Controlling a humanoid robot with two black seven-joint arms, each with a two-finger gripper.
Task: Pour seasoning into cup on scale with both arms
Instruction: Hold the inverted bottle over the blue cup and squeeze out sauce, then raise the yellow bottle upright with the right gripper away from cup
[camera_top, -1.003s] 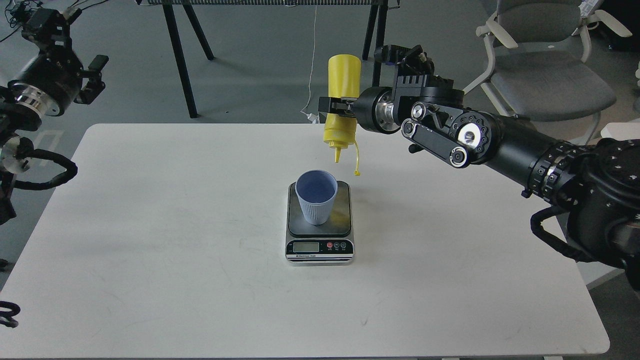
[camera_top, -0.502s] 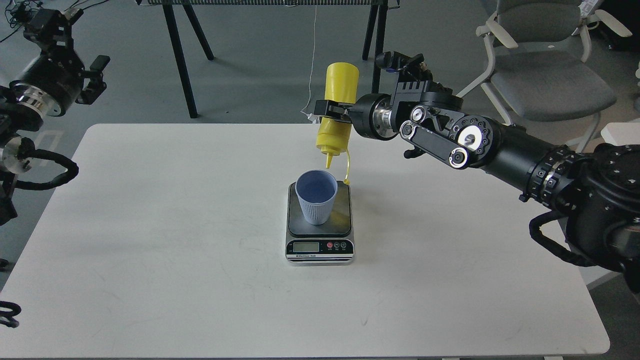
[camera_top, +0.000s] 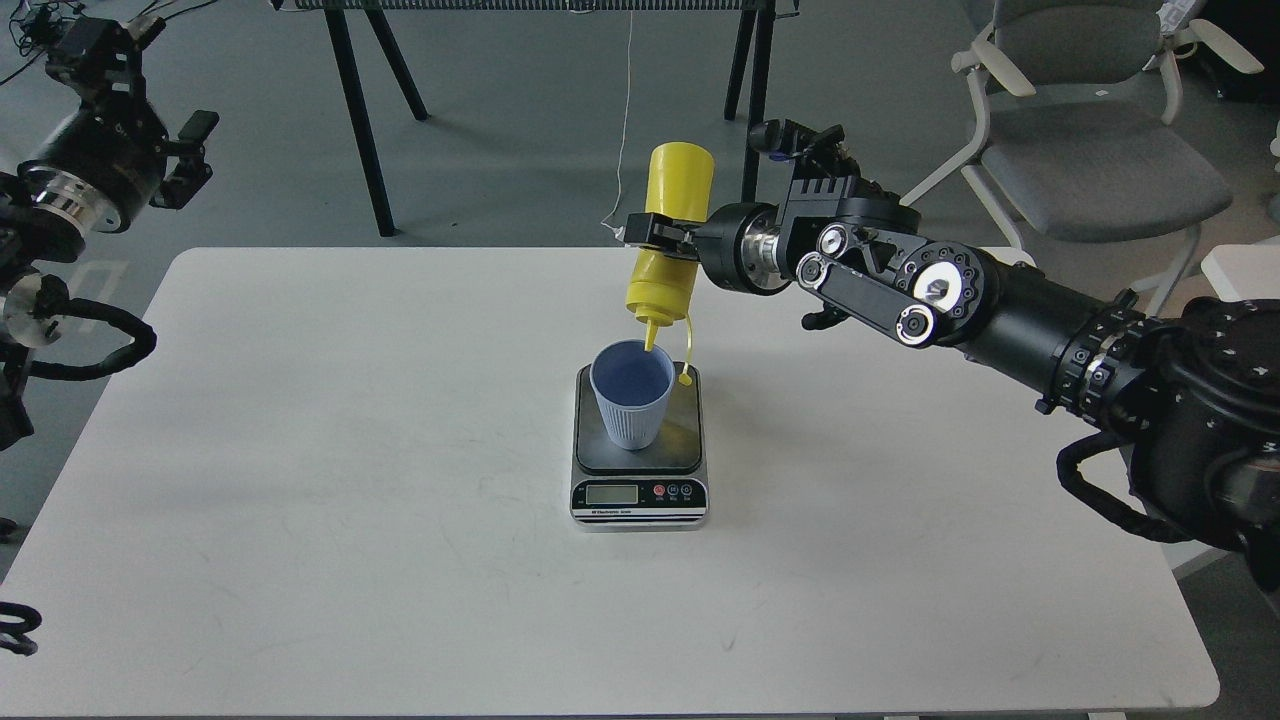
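While right end effector (camera_top: 662, 232) clamps seasoning (camera_top: 668, 245), left end effector (camera_top: 190, 150) open and empty.

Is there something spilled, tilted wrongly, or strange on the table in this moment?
Nothing stands out. The cup stands upright on the scale, the right gripper holds the seasoning bottle nozzle-down over the cup's rim, and no spill shows on the table.

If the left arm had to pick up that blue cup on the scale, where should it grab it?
Probably the ribbed wall of the cup, just under the rim, coming from the left. It stands upright and has no handle, and the seasoning bottle in the right end effector hangs over its mouth, blocking a top approach.
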